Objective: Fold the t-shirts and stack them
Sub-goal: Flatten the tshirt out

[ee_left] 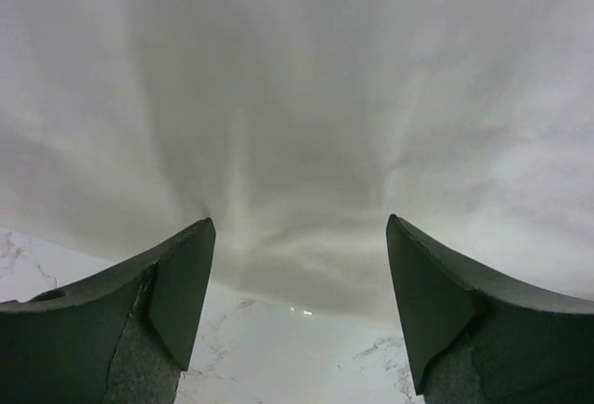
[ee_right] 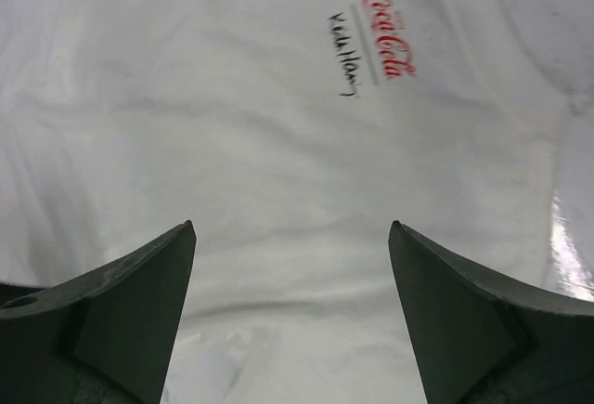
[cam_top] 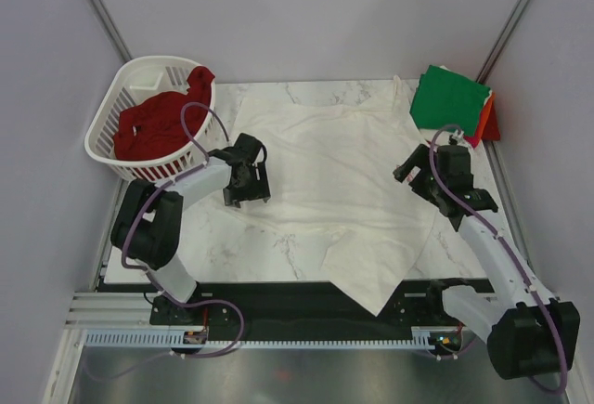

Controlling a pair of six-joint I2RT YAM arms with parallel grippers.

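A white t-shirt lies spread on the marble table, one corner hanging over the near edge. The right wrist view shows its red Coca-Cola print. My left gripper is open at the shirt's left edge; the left wrist view shows white cloth just beyond its tips. My right gripper is open above the shirt's right side. A dark red t-shirt lies crumpled in the basket. A folded green t-shirt lies on an orange one at the back right.
A white slatted plastic basket stands at the table's back left corner. The marble table ends at a black rail near the arm bases. Grey walls close in the back and sides.
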